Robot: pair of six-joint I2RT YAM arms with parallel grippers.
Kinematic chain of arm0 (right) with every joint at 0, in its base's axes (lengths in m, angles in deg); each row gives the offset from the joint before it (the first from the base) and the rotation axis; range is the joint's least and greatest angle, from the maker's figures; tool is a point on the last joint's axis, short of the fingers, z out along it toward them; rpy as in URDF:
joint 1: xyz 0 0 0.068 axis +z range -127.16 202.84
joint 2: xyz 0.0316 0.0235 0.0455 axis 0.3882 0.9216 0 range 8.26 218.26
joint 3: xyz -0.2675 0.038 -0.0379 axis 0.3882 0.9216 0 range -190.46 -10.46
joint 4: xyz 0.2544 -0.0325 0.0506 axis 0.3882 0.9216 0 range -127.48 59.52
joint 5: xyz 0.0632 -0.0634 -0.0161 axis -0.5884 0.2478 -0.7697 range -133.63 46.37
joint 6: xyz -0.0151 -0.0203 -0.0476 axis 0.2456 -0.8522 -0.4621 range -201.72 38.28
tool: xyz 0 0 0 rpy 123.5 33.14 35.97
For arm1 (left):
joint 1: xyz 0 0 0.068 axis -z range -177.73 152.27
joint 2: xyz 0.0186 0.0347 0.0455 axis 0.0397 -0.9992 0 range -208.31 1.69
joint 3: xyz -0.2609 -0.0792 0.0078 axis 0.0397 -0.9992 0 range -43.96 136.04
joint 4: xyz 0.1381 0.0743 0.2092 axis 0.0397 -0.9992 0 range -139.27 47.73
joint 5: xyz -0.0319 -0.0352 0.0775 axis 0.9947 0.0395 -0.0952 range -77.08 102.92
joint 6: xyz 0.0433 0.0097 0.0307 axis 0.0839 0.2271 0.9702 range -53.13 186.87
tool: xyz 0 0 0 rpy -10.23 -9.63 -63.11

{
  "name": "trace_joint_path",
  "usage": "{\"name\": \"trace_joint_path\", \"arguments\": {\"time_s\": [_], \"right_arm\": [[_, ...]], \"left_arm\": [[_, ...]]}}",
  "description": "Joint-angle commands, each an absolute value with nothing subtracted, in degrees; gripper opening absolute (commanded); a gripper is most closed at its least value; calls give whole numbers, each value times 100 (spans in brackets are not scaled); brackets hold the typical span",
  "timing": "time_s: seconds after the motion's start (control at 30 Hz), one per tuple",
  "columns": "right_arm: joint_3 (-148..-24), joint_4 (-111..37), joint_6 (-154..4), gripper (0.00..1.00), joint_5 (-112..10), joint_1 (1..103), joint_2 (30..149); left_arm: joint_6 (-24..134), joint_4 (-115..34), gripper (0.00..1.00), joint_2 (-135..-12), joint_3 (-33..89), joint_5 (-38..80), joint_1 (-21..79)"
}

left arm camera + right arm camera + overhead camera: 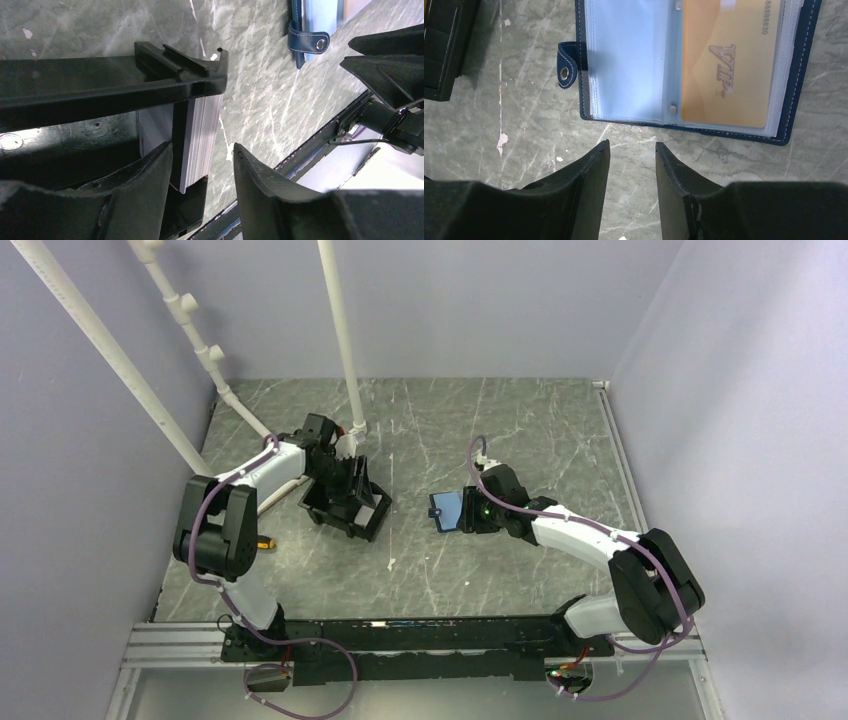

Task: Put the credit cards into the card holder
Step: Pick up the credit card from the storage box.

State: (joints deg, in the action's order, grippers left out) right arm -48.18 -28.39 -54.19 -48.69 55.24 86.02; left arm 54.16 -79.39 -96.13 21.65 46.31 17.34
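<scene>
The card holder (796, 75) lies open on the marble table, navy with clear sleeves. An orange-tan credit card (724, 65) marked VIP sits in its right sleeve, and the left sleeve (629, 60) looks empty. My right gripper (632, 143) is open with nothing in it, just short of the holder's near edge. A stack of pale credit cards (202, 125) stands on edge in the black bin (100, 90). My left gripper (201, 146) straddles that stack, still open. Its right finger (250, 170) is clear of the cards.
The black bin (350, 510) sits at the left centre of the table and the card holder (446, 507) lies to its right. White pipes (340, 330) rise behind the bin. The right arm (390, 65) and the holder's snap tab (309, 41) show in the left wrist view.
</scene>
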Motion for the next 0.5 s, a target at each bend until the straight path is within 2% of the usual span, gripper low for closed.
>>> {"name": "trace_joint_path", "arguments": {"time_s": [0.0,0.47], "right_arm": [[-4817,-2931,-5448,41,-4916,5536,8474],[-4829,-2965,-5421,41,-5004,5536,8578]], "left_arm": [[5571,-7942,52,-9721,2257,4895,1730],[5635,-8017,33,-9798,2300,4912,1730]]}}
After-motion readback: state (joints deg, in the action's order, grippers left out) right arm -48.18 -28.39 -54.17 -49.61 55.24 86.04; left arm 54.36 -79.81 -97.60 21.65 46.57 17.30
